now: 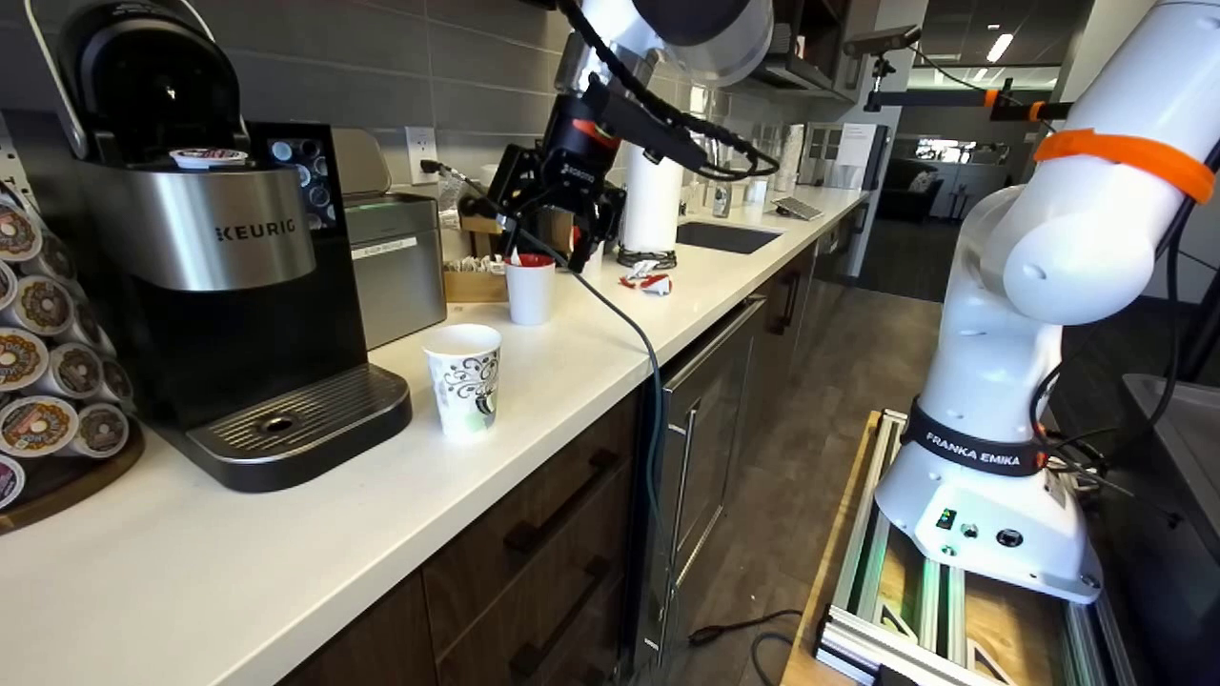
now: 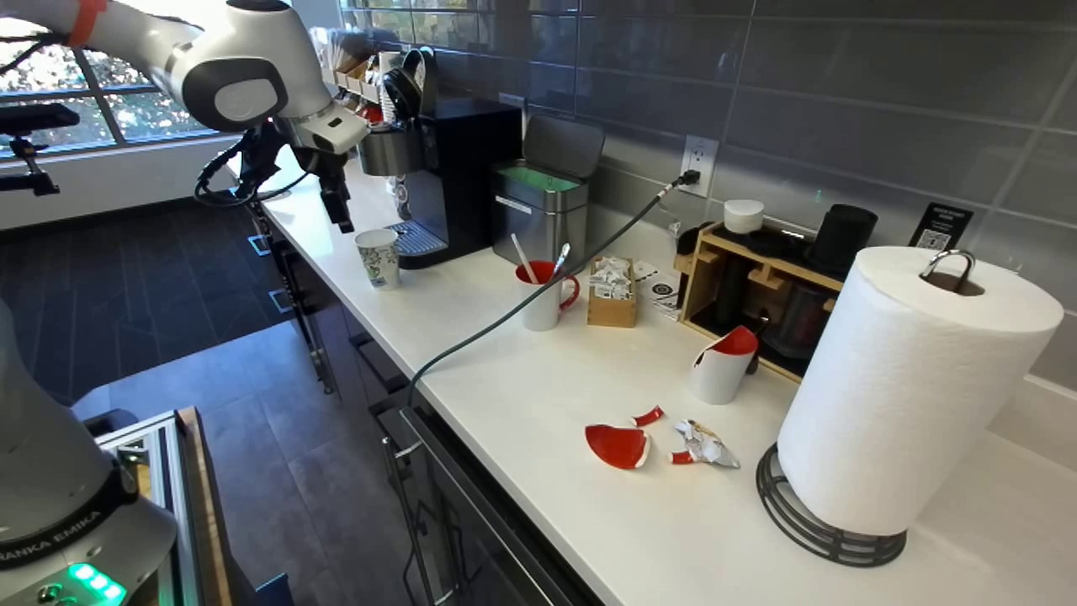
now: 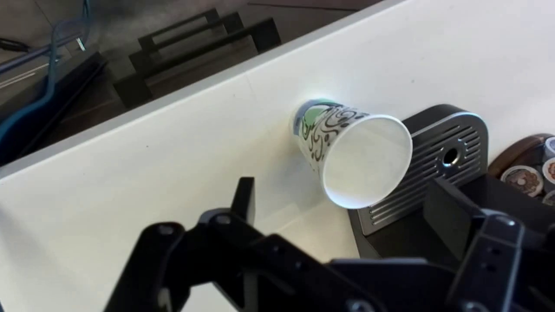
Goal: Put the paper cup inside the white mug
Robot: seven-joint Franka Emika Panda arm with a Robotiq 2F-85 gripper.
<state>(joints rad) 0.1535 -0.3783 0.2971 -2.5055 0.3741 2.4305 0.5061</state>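
Note:
The paper cup [image 1: 463,386] stands upright on the counter beside the coffee maker's drip tray; it also shows in an exterior view [image 2: 380,261]. In the wrist view the paper cup [image 3: 318,134] lies ahead of the fingers, its open rim facing the camera. My gripper [image 3: 347,212] is open and empty, its fingers wide apart. In both exterior views the gripper [image 1: 545,233] hangs above the counter; its tip [image 2: 343,220] is well higher than the cup's rim. The white mug [image 1: 530,293], red inside, stands upright with sticks in it; it also shows here [image 2: 540,315]. The wrist view does not show it.
A coffee maker [image 1: 257,229] stands beside the cup. A dark cable [image 2: 496,326] hangs across the counter in front of the mug. A broken white mug [image 2: 718,377], red shards [image 2: 617,446] and a paper-towel roll [image 2: 909,387] stand further along.

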